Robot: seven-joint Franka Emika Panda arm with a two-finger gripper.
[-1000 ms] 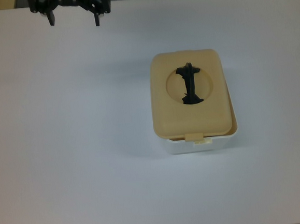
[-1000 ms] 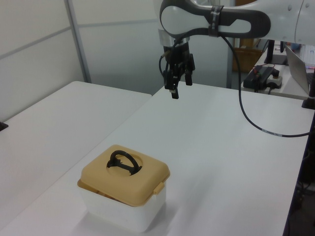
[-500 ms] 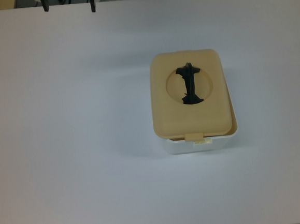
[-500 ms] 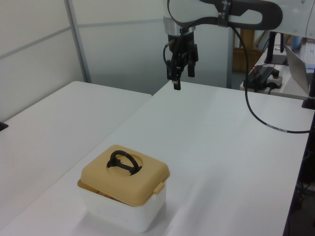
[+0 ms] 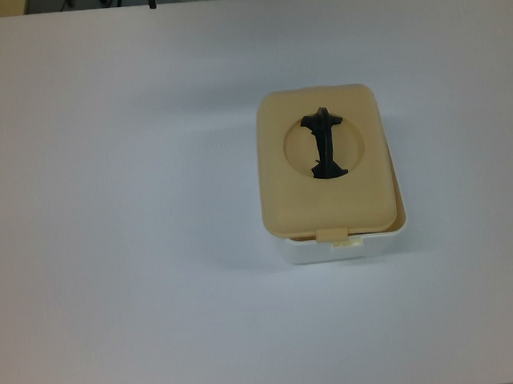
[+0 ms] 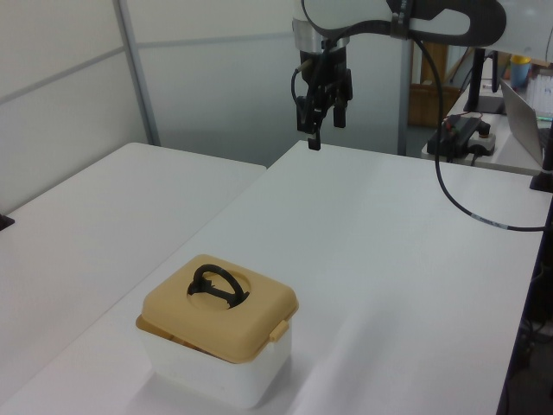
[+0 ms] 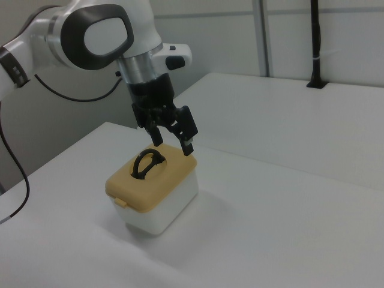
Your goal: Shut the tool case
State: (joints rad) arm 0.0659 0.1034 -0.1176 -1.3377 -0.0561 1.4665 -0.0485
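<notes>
My hand (image 6: 321, 111) hung high above the far end of the tabletop (image 6: 415, 259), its two fingers apart and holding nothing. The tool case (image 6: 216, 346) stood well apart from it, near the front edge of the tabletop in the left view, so from my hand it lay forward and down toward the left view's lower left. In the top view my hand was almost out of sight at the upper edge, and the tool case (image 5: 331, 182) sat a little to the top view's right of the middle, with its long axis running from top to bottom there. The tan lid (image 5: 323, 162) lay on the white box (image 5: 345, 245), the black handle (image 5: 325, 142) standing upright in the round recess. On the top view's right a thin strip of the white rim showed beside the lid, so I judged that the lid was perhaps not fully seated. The small tan latch (image 5: 332, 234) was at the near short side.
</notes>
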